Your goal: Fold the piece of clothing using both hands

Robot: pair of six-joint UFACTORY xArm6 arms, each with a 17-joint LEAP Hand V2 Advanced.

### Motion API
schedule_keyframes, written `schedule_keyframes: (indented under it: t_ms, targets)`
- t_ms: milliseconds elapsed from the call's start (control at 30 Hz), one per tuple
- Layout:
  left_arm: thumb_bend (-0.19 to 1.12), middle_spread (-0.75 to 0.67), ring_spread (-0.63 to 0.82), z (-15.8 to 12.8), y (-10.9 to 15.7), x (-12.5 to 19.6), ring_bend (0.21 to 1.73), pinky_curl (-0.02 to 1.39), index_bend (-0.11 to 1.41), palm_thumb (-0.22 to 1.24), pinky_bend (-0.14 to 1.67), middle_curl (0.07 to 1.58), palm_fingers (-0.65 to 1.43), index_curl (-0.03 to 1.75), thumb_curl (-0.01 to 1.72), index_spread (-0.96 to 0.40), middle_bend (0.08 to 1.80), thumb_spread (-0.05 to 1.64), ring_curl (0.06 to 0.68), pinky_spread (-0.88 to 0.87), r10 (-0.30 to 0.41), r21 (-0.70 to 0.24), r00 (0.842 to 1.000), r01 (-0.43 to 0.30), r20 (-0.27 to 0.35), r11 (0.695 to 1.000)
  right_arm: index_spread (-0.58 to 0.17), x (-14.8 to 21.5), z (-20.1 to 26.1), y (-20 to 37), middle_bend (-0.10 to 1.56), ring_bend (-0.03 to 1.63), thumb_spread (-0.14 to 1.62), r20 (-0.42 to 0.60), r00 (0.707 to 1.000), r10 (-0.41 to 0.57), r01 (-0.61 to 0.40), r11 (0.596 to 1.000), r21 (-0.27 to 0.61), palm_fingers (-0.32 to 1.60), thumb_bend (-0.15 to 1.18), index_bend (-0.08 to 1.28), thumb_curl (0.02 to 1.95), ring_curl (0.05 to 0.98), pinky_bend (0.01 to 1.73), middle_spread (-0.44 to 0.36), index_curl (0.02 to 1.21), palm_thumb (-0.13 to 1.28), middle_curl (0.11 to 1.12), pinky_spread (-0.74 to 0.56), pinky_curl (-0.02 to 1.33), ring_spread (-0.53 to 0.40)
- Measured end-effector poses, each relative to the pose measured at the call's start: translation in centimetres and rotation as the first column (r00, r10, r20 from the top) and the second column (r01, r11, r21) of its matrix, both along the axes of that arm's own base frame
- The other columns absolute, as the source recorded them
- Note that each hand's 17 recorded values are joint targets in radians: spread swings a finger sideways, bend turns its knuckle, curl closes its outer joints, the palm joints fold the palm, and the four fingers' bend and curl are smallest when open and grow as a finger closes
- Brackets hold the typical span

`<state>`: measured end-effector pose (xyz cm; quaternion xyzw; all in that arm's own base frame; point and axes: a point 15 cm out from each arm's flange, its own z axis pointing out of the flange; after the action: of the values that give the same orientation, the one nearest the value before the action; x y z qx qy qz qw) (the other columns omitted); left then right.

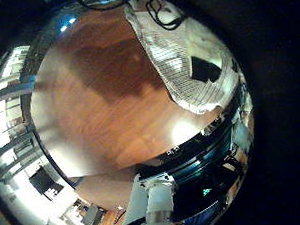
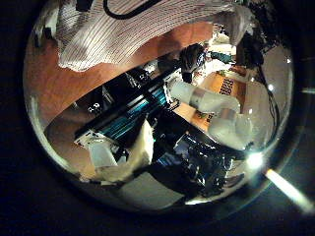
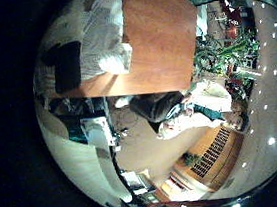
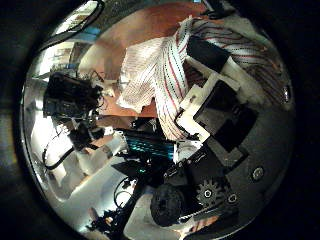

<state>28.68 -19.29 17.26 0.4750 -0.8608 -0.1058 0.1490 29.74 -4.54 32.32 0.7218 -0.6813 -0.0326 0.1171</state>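
Note:
A striped garment [image 1: 178, 61] lies bunched on the wooden table [image 1: 100, 105] near its edge, also seen in the right little finger side palm view [image 3: 100, 32]. In the right thumb side palm view a fold of the garment [image 4: 160, 75] is very close and drapes over my right hand [image 4: 215, 105], whose fingers [image 4: 200, 100] curl around the cloth. My left hand [image 2: 123, 157] hangs apart from the garment [image 2: 128, 34]; its fingers [image 2: 103, 155] look relaxed with nothing between them.
A wide bare stretch of the table [image 3: 155, 31] lies beside the garment. A white robot arm [image 2: 217, 108] reaches across below the table edge. Dark equipment [image 4: 70, 95] stands off the table.

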Motion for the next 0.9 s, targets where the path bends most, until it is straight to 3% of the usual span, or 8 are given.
schedule_keyframes:
  t_ms: [200,367,700,900]
  targets:
    - [-0.01,0.28,0.3,-1.8,-1.3,1.5,0.88,0.68,0.15,0.52,0.51,0.46,0.0,0.61,0.31,0.12,0.28,1.06,0.331,0.2,0.022,-0.01,0.999,-0.021,0.05,1.0,-0.298,0.0,0.0,0.0,1.25,1.29,1.11,0.0,1.0,0.0,0.0,1.0,0.0,1.09,-0.01,1.0,0.71,0.815,1.15,-0.144,0.94,0.89,0.83,-0.26,1.02,-0.24]
    - [-0.01,0.33,0.33,-1.8,-1.6,2.1,0.87,0.64,0.15,0.58,0.53,0.43,0.03,0.53,0.33,0.16,0.24,1.07,0.312,0.28,0.047,-0.026,0.995,-0.045,0.093,0.999,-0.298,-0.1,0.0,-0.2,1.25,1.29,1.11,0.001,1.0,-0.001,0.001,1.0,-0.001,1.09,-0.01,1.0,0.71,0.814,1.16,-0.144,0.95,0.88,0.83,-0.26,1.02,-0.24]
    - [-0.02,0.33,0.32,3.1,-0.9,2.6,0.85,0.58,0.17,0.63,0.52,0.4,0.09,0.44,0.36,0.16,0.21,1.08,0.281,0.33,0.095,-0.081,0.981,-0.083,0.167,0.993,-0.299,0.1,-0.1,-0.2,1.25,1.29,1.11,-0.003,1.0,0.004,-0.004,1.0,0.0,1.09,-0.01,1.0,0.7,0.814,1.16,-0.144,0.95,0.89,0.83,-0.27,1.02,-0.24]
    - [-0.03,0.33,0.32,1.1,-0.7,2.3,0.84,0.55,0.16,0.62,0.52,0.39,0.09,0.41,0.36,0.16,0.2,1.08,0.267,0.35,0.104,-0.053,0.986,-0.098,0.127,0.994,-0.299,0.2,-0.3,0.0,1.25,1.29,1.11,-0.004,1.0,0.007,-0.007,1.0,0.002,1.09,-0.01,0.99,0.7,0.813,1.16,-0.151,0.95,0.89,0.83,-0.27,1.02,-0.239]
